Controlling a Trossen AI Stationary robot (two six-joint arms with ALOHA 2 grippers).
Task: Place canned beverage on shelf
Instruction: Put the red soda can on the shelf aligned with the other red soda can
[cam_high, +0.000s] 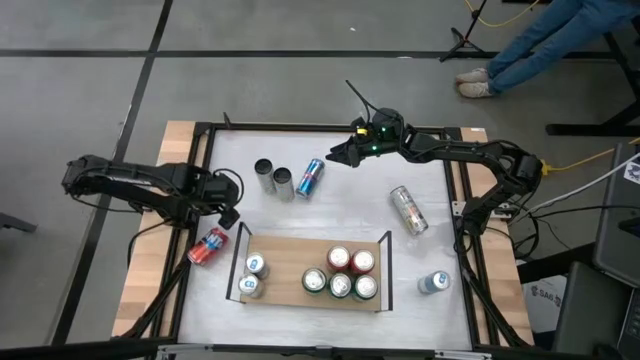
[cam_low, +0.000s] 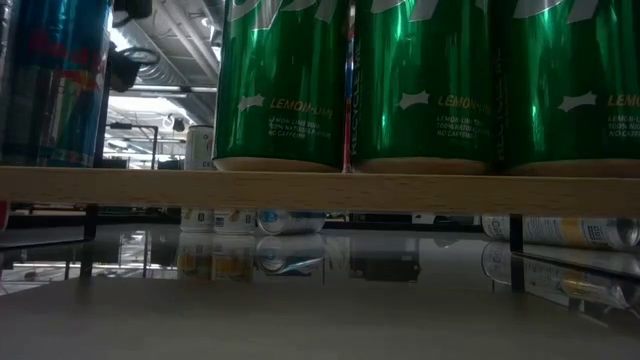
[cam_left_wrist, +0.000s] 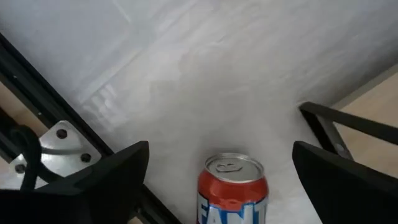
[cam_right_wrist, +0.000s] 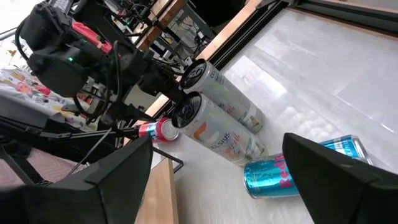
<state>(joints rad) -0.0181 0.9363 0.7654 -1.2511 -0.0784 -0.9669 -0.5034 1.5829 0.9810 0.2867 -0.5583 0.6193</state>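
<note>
The wooden shelf (cam_high: 290, 258) lies at the table's near middle and holds several upright cans: green, red and white-blue. A red Fanta can (cam_high: 208, 246) lies on its side left of the shelf. My left gripper (cam_high: 228, 213) hangs open just beyond the can's top end. In the left wrist view the can (cam_left_wrist: 233, 190) shows between the spread fingers, with a gap on each side. My right gripper (cam_high: 338, 152) is open at the far middle, just beyond a blue Red Bull can (cam_high: 310, 177) lying on its side. That can also shows in the right wrist view (cam_right_wrist: 298, 168).
Two silver cans (cam_high: 273, 177) stand left of the Red Bull can. A silver can (cam_high: 408, 210) lies right of centre. A white-blue can (cam_high: 433, 283) is right of the shelf. Black frame rails (cam_high: 200, 180) edge the table. A person's legs (cam_high: 540, 40) show beyond the far right.
</note>
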